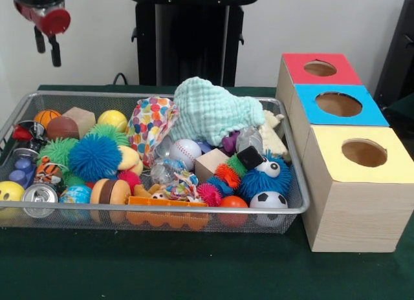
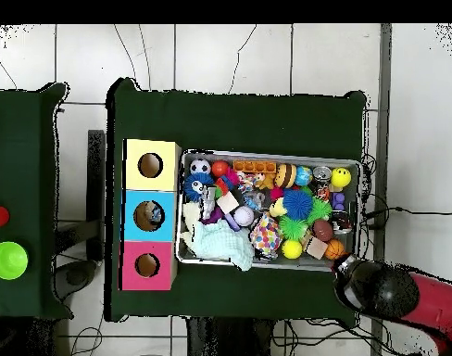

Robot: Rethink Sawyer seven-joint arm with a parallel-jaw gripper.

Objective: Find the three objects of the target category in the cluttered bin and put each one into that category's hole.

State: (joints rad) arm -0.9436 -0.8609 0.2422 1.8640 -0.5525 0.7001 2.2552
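Wire-mesh bin (image 1: 294, 183) of thin silver metal on dark green cloth, heaped with toys: a spiky blue rubber ball (image 1: 95, 156), a stitched white baseball (image 1: 185, 152), a small glossy soccer ball (image 1: 268, 200), a smooth yellow ball (image 1: 112, 119), a pebbled orange basketball (image 1: 46, 117), plain wooden cubes (image 1: 79, 121), a dented metal can (image 1: 39, 200), a polka-dot fabric pouch (image 1: 150, 122) and a crumpled mint waffle-knit cloth (image 1: 213, 109) draped over the top. Just beside the bin, three pale wood boxes in a row, each with a round hole: red top (image 1: 320, 68), blue top (image 1: 339, 104), yellow top (image 1: 363, 152). Most toys inside the bin, something blue and white in the blue box's hole. Gripper (image 1: 48, 46) raised above the bin's corner near the basketball, two short dark fingers (image 1: 55, 52) hanging apart, empty, gripping nothing.
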